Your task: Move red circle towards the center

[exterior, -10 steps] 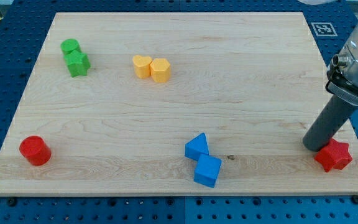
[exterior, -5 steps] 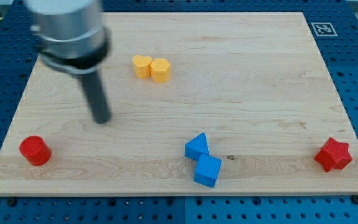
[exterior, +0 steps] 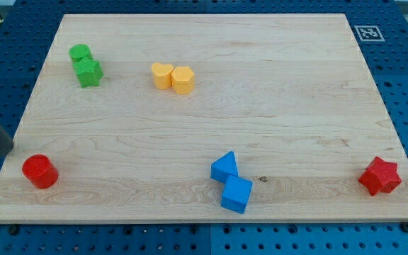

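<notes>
The red circle is a short red cylinder near the board's bottom left corner. My rod enters at the view's left edge; my tip sits just off the board's left edge, up and to the left of the red circle, a small gap apart. A red star lies at the bottom right corner.
Two blue blocks, a triangle and a cube, touch at bottom centre. A yellow heart and yellow hexagon touch at upper centre. A green cylinder and green star touch at the upper left. The wooden board lies on blue pegboard.
My rod swept from the red star at the right, across the board, to the left edge beside the red circle. No block has moved.
</notes>
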